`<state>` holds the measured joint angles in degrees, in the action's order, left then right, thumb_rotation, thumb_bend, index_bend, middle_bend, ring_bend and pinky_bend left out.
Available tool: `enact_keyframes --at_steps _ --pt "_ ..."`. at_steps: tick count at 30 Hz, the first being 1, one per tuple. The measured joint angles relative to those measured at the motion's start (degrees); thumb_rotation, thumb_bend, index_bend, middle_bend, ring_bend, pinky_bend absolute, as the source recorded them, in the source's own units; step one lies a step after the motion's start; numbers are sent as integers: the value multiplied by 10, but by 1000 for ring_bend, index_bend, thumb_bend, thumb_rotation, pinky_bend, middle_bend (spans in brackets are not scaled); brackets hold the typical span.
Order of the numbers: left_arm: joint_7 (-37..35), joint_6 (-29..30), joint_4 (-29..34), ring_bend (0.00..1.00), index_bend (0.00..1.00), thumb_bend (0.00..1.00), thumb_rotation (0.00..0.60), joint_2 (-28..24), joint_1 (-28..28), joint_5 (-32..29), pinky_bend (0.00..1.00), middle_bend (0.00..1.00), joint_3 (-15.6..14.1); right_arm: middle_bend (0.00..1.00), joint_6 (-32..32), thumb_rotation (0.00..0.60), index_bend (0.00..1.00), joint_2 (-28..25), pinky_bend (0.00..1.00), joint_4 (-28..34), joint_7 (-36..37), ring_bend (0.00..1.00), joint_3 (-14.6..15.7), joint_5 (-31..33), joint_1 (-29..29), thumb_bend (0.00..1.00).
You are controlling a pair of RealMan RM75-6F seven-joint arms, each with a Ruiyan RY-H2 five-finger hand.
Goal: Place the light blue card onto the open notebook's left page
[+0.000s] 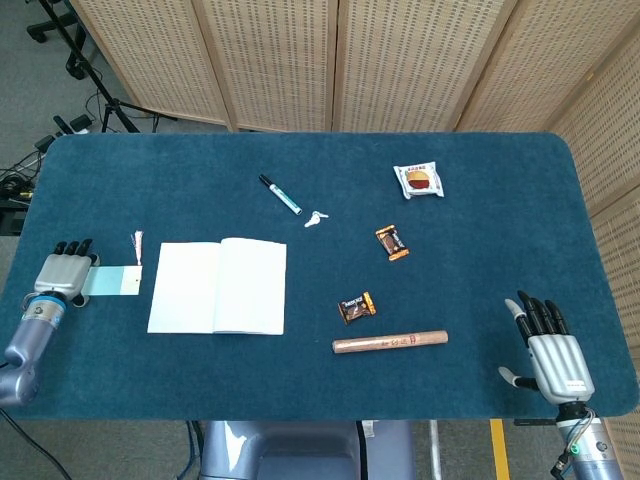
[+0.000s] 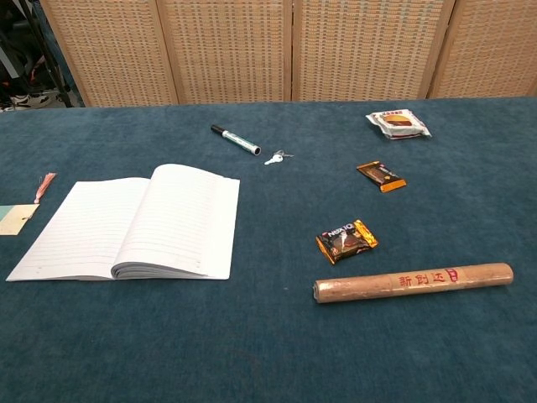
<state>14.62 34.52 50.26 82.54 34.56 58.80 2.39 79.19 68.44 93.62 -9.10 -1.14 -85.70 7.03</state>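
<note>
The light blue card (image 1: pixel 113 283) lies flat on the blue table, just left of the open notebook (image 1: pixel 218 287); a pink tassel (image 1: pixel 137 246) trails from its far right corner. My left hand (image 1: pixel 62 271) rests palm down at the card's left end with its fingers stretched out and holds nothing. Whether it touches the card I cannot tell. The notebook's left page (image 1: pixel 184 286) is bare. In the chest view only the card's right end (image 2: pixel 14 218) shows at the left edge, beside the notebook (image 2: pixel 130 222). My right hand (image 1: pixel 553 350) hovers open near the front right corner.
A green marker (image 1: pixel 281 194) and a small key (image 1: pixel 316 218) lie beyond the notebook. To the right lie two snack bars (image 1: pixel 392 242) (image 1: pixel 356 307), a brown roll (image 1: pixel 390 342) and a white packet (image 1: pixel 419 181). The table's front edge (image 1: pixel 300 418) runs close to my right hand.
</note>
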Motion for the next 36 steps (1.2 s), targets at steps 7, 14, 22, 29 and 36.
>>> enact_keyframes --at_steps 7,14,22,29,36 --pt "7 6 -6 0 309 254 600 6 -3 3 0 0 0 0 0 600 0 0 0 1 -1 0 1 -1 0 156" --pt "4 10 -4 0 308 270 600 5 -5 5 0 0 3 0 2 600 0 0 0 1 0 0 1 -3 0 156" --pt "5 17 11 0 308 274 600 -5 -6 8 0 0 6 0 3 600 0 -1 0 1 1 0 1 -3 -1 156" --pt "10 36 43 0 309 275 600 -27 -7 13 0 0 10 0 2 600 0 -1 0 2 2 0 1 -2 -1 156" --pt "29 55 104 0 308 273 600 -63 -7 6 0 0 16 0 5 600 0 -3 0 2 8 0 1 -6 -1 156"
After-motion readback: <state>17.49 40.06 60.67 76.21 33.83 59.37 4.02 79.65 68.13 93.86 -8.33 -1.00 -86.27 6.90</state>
